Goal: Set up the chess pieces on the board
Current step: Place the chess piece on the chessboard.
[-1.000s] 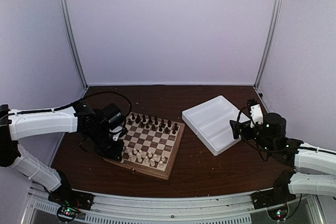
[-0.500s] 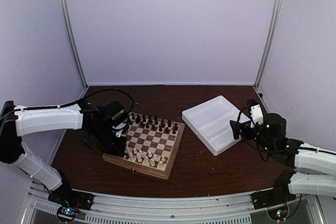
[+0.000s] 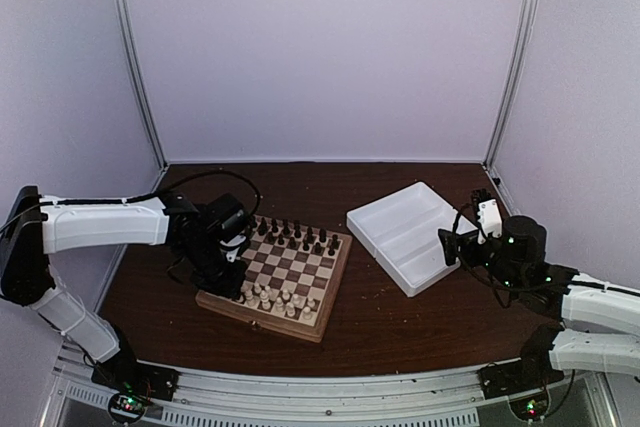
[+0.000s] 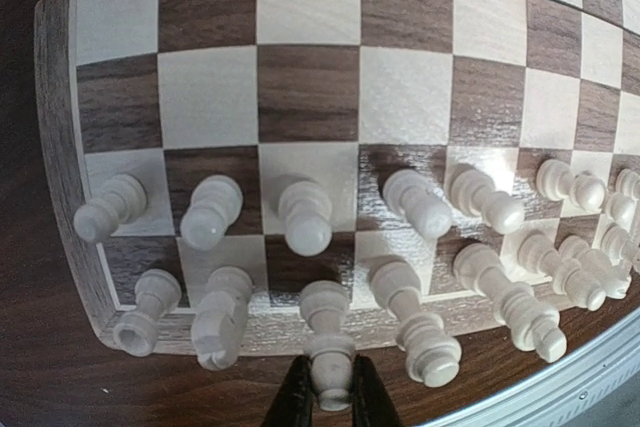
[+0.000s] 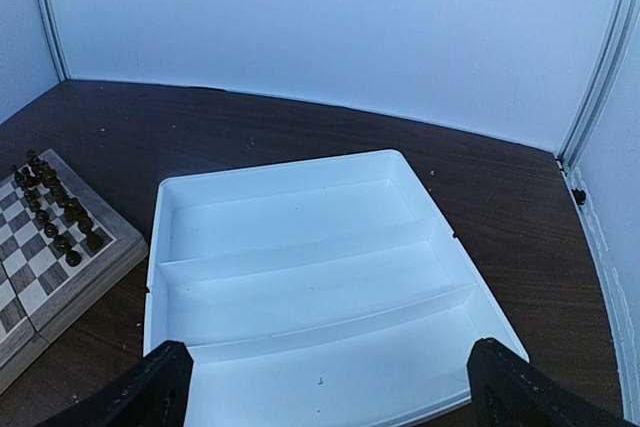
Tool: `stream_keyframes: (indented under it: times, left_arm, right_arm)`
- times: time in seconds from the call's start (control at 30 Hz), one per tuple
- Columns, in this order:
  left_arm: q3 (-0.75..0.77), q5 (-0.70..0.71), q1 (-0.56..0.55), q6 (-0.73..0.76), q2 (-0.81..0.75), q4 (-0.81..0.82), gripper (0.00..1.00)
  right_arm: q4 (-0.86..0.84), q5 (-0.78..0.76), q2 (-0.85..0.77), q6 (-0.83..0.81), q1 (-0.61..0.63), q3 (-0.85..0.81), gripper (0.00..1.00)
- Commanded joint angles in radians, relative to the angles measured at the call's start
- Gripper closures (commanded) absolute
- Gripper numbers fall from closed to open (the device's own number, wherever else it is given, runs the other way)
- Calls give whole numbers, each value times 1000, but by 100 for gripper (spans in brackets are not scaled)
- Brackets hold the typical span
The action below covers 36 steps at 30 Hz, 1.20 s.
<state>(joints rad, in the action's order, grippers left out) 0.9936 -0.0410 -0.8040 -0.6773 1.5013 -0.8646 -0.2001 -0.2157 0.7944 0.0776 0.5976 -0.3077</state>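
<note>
Top external view: I see a square wooden chessboard with light and dark checkered squares lying toward 8 o'clock on the dark brown table.
Tray: a white rectangular plastic tray with inner dividers sits right beside the chessboard, at its 2 o'clock.
Cream side: the tiny cream wooden chess pieces stand in two rows along the chessboard's 6 o'clock edge.
Dark side: the dark brown-black chess figures line its 12 o'clock edge.
Left claw: my left gripper hangs over the chessboard's 7 o'clock corner. On the left wrist view, its two dark fingers are pinched onto the head of the gripped cream piece. That piece is third from the corner in the outer row, with its base on the chessboard's edge row.
Right claw: my right gripper hovers at the tray's 4 o'clock side. Its jaws are spread wide and I see nothing between them.
Right wrist view: I look across the tray toward 12 o'clock, with a chessboard corner at 9 o'clock.
</note>
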Motion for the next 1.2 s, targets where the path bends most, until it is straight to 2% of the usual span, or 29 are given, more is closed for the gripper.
stream_keyframes:
  times: [0.0, 0.6, 0.97, 1.17]
  left_arm:
    - [29, 24, 12, 16, 12, 19, 100]
    - [31, 6, 26, 34, 44, 42, 100]
    - [37, -1, 31, 36, 52, 26, 91]
    - [42, 1, 31, 39, 47, 19, 89]
  right_arm:
    - [-12, 12, -11, 2, -8, 12, 0]
    - [-10, 17, 3, 2, -12, 7, 0]
    - [-12, 19, 10, 3, -15, 4, 0]
    - [-10, 21, 11, 3, -17, 3, 0]
